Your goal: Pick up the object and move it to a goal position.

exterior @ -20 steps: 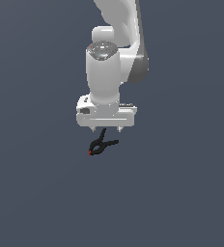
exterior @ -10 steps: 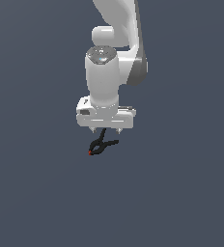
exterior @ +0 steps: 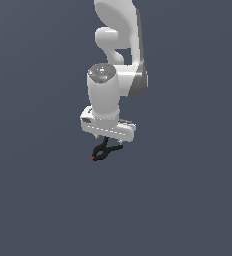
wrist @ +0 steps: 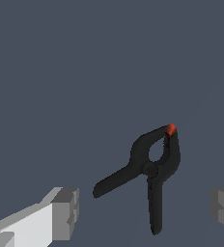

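The object (exterior: 103, 151) is a small black spring clamp with a red-orange tip, lying on the dark grey floor right under my white gripper (exterior: 108, 139). In the wrist view the clamp (wrist: 150, 169) lies between my two grey fingertips (wrist: 65, 212), with its handles pointing back toward the gripper (wrist: 145, 208) and its red tip pointing away. The fingers stand wide apart, open, and neither touches the clamp.
A plain dark grey surface (exterior: 188, 200) fills both views. Nothing else shows apart from the white arm (exterior: 118, 40) rising above the gripper.
The arm has come down, bringing the gripper closer over the clamp. The clamp has stayed where it was.
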You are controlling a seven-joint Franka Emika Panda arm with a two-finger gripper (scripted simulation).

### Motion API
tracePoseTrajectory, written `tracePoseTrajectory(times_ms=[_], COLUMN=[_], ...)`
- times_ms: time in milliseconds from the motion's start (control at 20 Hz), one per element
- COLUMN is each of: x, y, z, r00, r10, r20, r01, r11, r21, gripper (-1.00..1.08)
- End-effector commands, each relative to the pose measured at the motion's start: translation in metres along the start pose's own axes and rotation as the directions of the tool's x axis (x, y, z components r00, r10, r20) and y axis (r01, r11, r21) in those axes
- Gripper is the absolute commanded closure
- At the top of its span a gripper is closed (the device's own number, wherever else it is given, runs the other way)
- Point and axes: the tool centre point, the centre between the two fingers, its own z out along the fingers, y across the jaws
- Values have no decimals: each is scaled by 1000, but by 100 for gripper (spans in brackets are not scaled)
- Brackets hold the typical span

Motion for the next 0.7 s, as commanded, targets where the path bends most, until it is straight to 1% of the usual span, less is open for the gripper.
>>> tracePoseTrajectory(times_ms=[0, 200, 400, 650], x=[-3, -10, -16, -22], y=[5, 13, 22, 30], z=[14, 37, 56, 73], r00=[997, 977, 945, 903], r10=[80, 213, 327, 428], r20=[7, 15, 19, 20], r01=[-80, -213, -327, -428], r11=[997, 977, 945, 903], r21=[-1, -7, -16, -27], gripper=[-92, -92, -92, -92])
